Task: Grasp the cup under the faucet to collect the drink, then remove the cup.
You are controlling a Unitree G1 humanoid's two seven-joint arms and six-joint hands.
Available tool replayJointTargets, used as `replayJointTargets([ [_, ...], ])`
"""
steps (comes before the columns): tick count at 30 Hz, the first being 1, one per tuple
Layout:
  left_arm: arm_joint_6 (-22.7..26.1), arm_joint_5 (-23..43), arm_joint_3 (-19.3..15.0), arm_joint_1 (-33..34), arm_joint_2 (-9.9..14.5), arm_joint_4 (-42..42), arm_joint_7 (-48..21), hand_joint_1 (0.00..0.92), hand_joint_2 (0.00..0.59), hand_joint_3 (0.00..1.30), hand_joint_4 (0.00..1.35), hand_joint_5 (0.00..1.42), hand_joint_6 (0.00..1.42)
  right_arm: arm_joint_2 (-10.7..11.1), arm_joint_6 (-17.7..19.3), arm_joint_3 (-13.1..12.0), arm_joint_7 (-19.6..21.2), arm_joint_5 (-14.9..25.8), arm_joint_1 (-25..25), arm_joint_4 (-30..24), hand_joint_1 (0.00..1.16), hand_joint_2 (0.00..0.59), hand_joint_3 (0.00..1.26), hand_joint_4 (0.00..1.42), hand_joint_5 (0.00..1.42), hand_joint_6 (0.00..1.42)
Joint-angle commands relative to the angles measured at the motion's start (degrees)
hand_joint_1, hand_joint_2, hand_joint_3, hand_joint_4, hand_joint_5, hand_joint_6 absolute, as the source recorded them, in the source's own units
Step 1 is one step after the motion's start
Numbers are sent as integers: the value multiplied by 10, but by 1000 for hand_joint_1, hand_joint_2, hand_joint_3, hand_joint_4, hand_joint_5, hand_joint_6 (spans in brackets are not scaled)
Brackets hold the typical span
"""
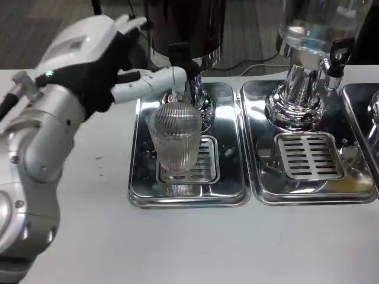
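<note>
Standing on the drip tray (pixel 139 177), the cup (pixel 175 137) remains ungrasped; the left hand (pixel 103 56) hovers beside it, fingers spread, holding nothing.

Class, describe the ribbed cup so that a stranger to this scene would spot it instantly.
Find the left steel drip tray on the white table. On its slotted grate, under the dark dispenser's faucet, stands the clear ribbed glass cup. It is the only cup and the only ribbed thing here.

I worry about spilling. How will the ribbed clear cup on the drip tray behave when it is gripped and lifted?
The cup looks rigid, so it probably will not squash. Its ribs should help against slipping. It is tall and stands on the slotted grate, so a sideways push may tip it.
</note>
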State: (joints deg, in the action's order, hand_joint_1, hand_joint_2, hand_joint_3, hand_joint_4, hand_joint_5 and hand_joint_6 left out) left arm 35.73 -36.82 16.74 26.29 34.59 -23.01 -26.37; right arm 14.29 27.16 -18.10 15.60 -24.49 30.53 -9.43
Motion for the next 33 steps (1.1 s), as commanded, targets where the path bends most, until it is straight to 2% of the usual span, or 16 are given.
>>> replayJointTargets([
  [1, -15, -14, 9, 4, -17, 12, 1, 16, 87, 124, 0, 368, 477, -2, 8, -6, 5, 7, 0, 2, 654, 457, 187, 207, 122, 62],
  [9, -31, -17, 14, -2, -49, 23, 11, 23, 89, 146, 14, 359, 461, -2, 7, -9, 5, 10, 0, 3, 654, 457, 192, 215, 124, 62],
  [19, -47, -27, 13, -3, -68, 16, 7, 37, 89, 173, 33, 353, 462, -4, 9, -12, 4, 12, 4, 2, 653, 457, 193, 216, 132, 62],
  [28, -46, -35, 9, -11, -76, -1, 7, 39, 85, 237, 222, 352, 472, -6, 10, -14, 4, 11, 4, -1, 653, 457, 193, 216, 132, 62],
  [33, -45, -47, 3, -17, -77, -9, 6, 21, 82, 287, 284, 352, 477, -8, 9, -10, 3, 8, 2, 0, 653, 457, 193, 216, 132, 62],
])
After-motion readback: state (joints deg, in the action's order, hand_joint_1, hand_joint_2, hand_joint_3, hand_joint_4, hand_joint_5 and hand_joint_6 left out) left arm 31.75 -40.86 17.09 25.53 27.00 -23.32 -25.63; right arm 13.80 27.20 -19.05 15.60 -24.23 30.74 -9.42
